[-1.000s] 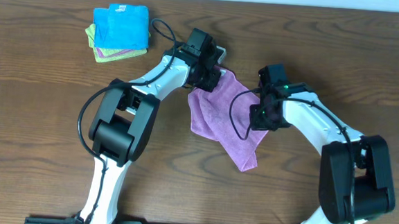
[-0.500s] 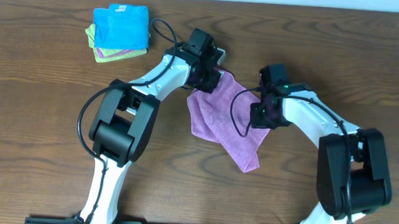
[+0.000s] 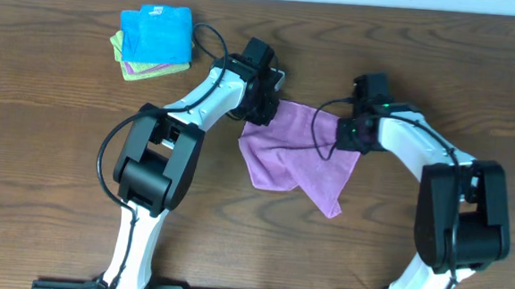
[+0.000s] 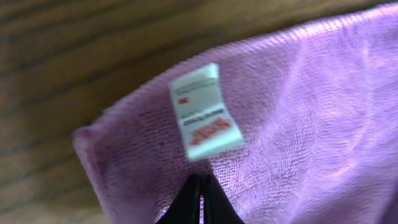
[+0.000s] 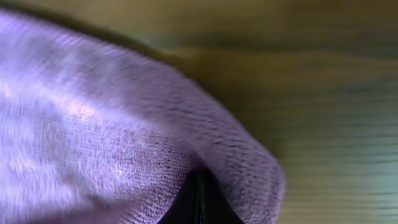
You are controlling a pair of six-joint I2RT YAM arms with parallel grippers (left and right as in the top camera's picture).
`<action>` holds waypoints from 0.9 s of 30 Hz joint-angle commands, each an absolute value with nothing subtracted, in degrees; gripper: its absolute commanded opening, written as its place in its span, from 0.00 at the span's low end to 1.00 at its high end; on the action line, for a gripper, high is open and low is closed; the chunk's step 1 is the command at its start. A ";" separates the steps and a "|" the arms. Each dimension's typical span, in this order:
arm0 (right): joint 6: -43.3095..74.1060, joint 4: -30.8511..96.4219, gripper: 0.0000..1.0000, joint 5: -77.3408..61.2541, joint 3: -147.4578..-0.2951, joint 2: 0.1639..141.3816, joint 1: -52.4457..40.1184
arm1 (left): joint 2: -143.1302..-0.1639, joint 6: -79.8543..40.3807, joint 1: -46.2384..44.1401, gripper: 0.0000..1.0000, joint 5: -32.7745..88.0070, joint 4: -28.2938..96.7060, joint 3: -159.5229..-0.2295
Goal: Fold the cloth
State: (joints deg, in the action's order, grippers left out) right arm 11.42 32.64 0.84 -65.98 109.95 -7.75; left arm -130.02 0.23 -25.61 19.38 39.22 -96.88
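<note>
Lilac cloth (image 3: 297,156) over brown wooden table (image 3: 51,150)

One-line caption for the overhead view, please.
Left end effector and right end effector each grip a corner of the purple cloth on the wooden table; a blue-topped cloth stack sits aside.

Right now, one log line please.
left end effector: shut on cloth | right end effector: shut on cloth | fold: not yet done

Cloth (image 4: 298,124) w/ tag (image 4: 204,112), prob. in tool (image 4: 200,186)
</note>
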 commanded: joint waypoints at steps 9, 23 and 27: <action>8.69 33.04 0.01 1.13 -69.69 113.91 -4.95 | -131.98 -6.94 -26.57 0.06 15.44 42.87 -94.67; 7.20 29.08 0.01 -6.26 -72.90 115.35 -5.19 | -129.84 -11.90 -27.40 0.06 12.84 33.30 -94.67; 7.20 30.26 0.01 -6.28 -77.14 118.56 -5.67 | -129.84 -12.08 -27.05 0.06 10.46 30.85 -94.67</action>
State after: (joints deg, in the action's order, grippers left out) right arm 8.40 29.78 -4.91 -73.80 115.68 -5.32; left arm -129.32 -11.09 -27.49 14.20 31.83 -95.59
